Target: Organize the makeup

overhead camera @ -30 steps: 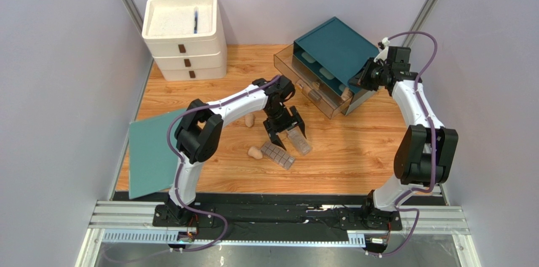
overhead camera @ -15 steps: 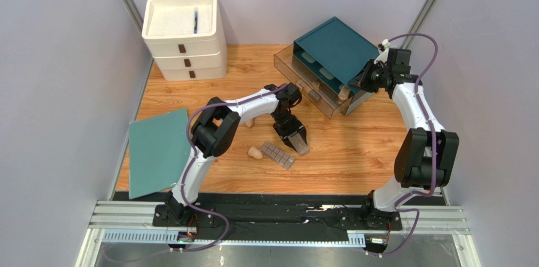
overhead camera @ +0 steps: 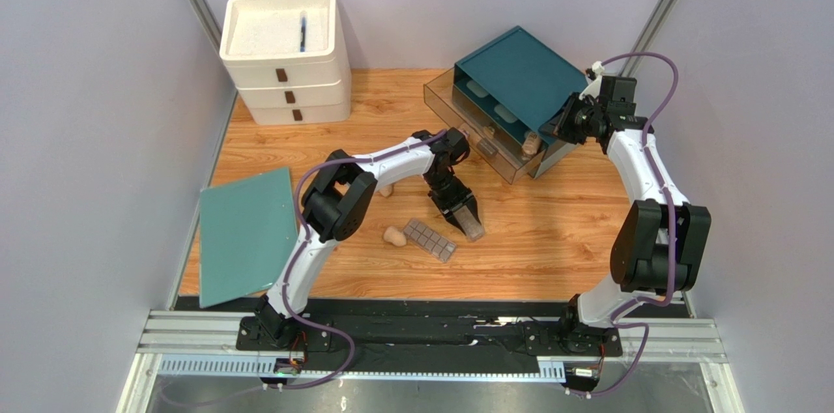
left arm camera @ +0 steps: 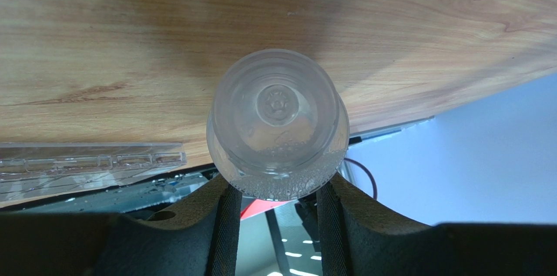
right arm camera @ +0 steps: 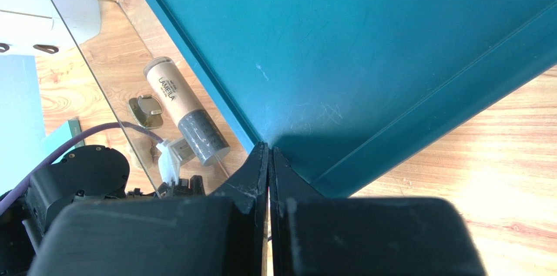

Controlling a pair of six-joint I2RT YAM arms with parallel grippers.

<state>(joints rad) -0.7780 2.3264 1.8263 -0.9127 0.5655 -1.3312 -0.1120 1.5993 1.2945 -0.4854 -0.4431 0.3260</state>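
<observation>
The scene is lit brightly and evenly from overhead, and only soft shadows are cast on the wooden table [overhead camera: 548, 237]. At the left wrist the clear bottle [left arm camera: 278, 126] is rendered sharp, the dark fingers [left arm camera: 222, 230] are blurred, and the table edge is bowed by the lens. Glare is seen on wood at the right wrist.

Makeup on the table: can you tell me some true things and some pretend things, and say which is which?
1. The left pincer grips the clear round plastic bottle. True.
2. The beige tube with the grey cap lies in the clear plastic drawer. True.
3. The grey-brown gridded palette lies in that drawer. False: it lies on the wooden table, near a beige egg-shaped sponge.
4. The white stacked drawer unit stands at the near right corner. False: it stands at the far left.
</observation>
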